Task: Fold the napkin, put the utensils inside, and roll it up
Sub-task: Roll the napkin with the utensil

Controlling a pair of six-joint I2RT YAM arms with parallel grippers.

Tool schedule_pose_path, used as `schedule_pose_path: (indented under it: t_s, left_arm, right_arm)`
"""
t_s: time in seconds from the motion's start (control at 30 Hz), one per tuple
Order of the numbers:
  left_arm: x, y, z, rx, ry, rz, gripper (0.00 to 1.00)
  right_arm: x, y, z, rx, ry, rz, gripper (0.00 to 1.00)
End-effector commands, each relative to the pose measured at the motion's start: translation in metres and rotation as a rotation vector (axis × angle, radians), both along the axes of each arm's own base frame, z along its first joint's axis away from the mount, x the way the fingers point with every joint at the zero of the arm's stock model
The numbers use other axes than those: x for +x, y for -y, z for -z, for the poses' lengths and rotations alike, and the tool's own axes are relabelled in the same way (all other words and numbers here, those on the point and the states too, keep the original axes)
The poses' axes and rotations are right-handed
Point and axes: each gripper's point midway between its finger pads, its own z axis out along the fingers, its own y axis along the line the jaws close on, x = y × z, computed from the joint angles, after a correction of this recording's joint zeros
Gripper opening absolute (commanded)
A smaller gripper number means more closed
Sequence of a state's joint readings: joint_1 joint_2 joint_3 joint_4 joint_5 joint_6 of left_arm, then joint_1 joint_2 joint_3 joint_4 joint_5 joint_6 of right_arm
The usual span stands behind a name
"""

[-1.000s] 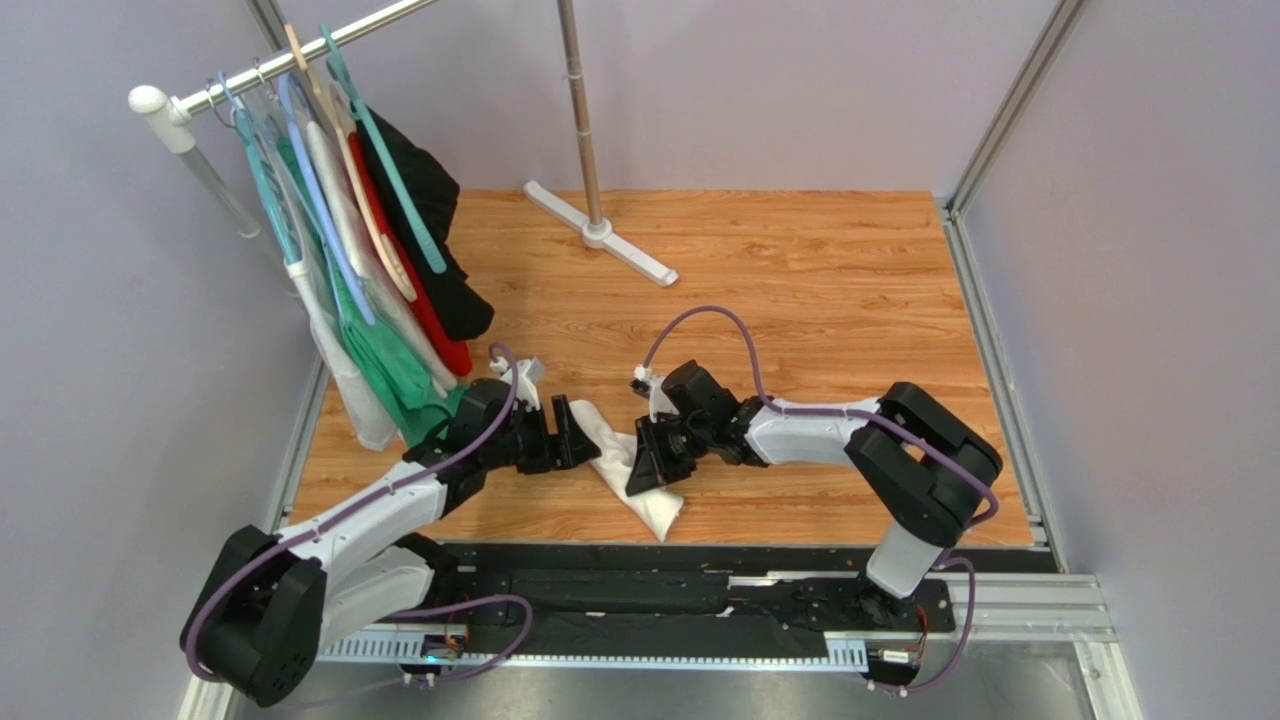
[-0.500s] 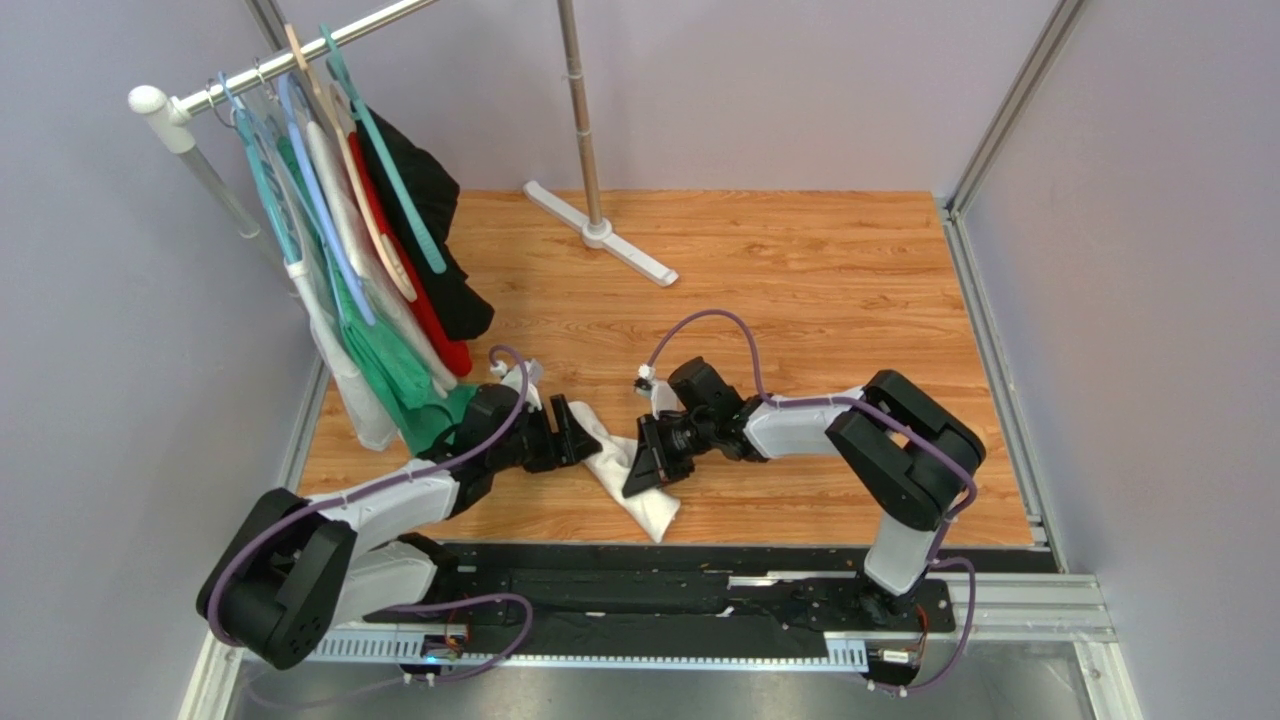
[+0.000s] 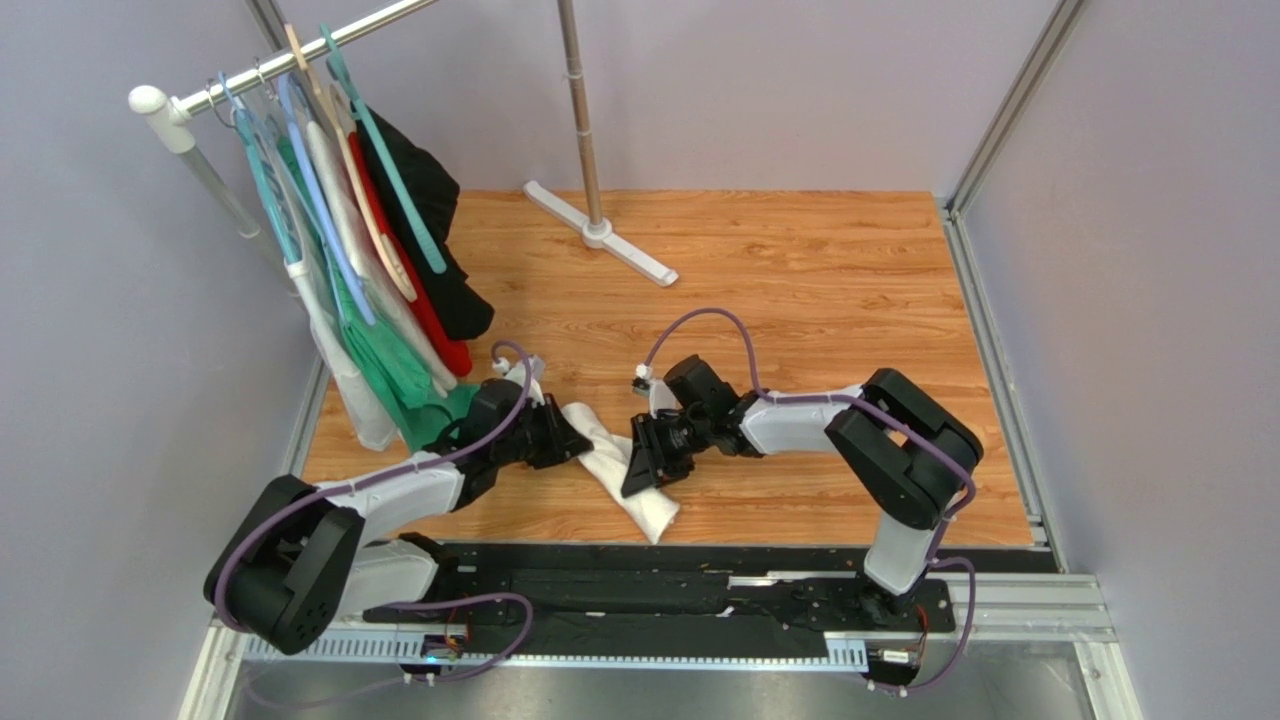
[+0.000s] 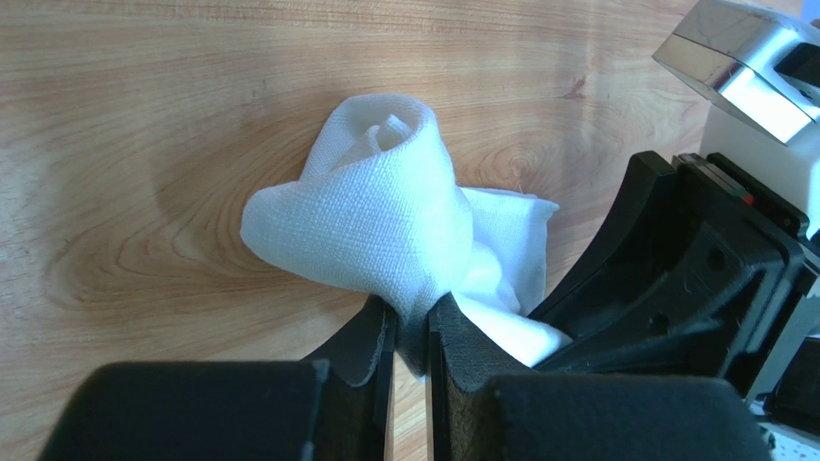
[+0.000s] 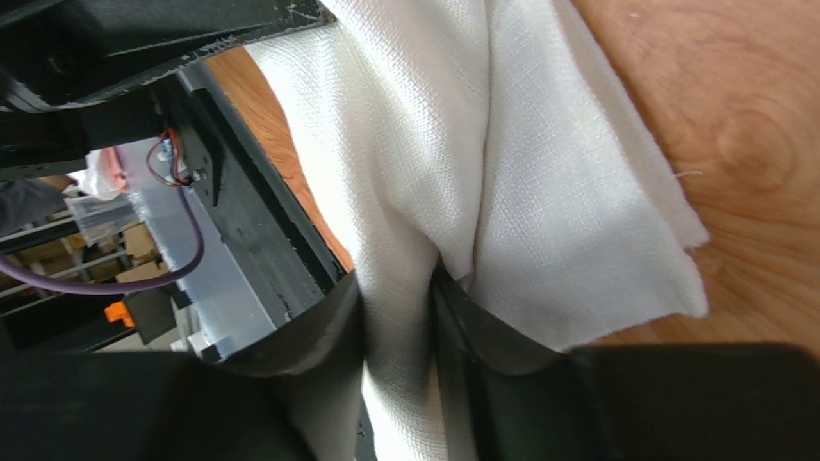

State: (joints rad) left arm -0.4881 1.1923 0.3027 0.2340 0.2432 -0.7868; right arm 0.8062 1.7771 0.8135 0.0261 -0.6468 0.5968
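Your left gripper (image 4: pixel 410 327) pinches the white soft cloth napkin (image 4: pixel 385 211), rolled up on the wooden table (image 4: pixel 144 115). A fold fills the narrow jaws of your right gripper (image 5: pixel 397 288); whether they press it, I cannot tell.

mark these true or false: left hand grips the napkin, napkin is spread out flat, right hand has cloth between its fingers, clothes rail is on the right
1. The left hand pinches the napkin between its fingers. True.
2. The napkin lies spread flat as an open square. False: it is bunched into a narrow, partly rolled bundle on the wooden table.
3. A fold of the napkin sits between the fingers of the right hand. True.
4. The clothes rail with its hangers stands at the right side of the table. False: it stands at the far left, behind the left arm.
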Motion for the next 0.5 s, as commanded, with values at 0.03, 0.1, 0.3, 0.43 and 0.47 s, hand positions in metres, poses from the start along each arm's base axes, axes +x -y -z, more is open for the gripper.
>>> schedule_pose_path:
  t_s: [0.03,0.1,0.3,0.43,0.47]
  left_arm:
    - [0.011,0.001,-0.007,0.021,-0.002,-0.008,0.08]
    - [0.010,0.001,-0.005,0.031,-0.014,-0.003,0.08]
    - [0.011,0.004,-0.006,0.036,-0.024,0.017,0.08]
    - [0.012,0.006,-0.004,0.033,-0.033,0.021,0.08]
    - [0.011,0.006,-0.003,0.030,-0.037,0.023,0.08]
  right_arm:
    - [0.011,0.027,-0.007,-0.179,0.106,0.024,0.42]
    - [0.024,0.035,-0.024,-0.217,0.192,0.069,0.44]
    - [0.040,0.039,-0.082,-0.328,0.489,0.122,0.46]
    - [0.028,0.005,-0.104,-0.325,0.660,0.088,0.47]
    - [0.029,-0.003,-0.108,-0.328,0.695,0.097,0.47]
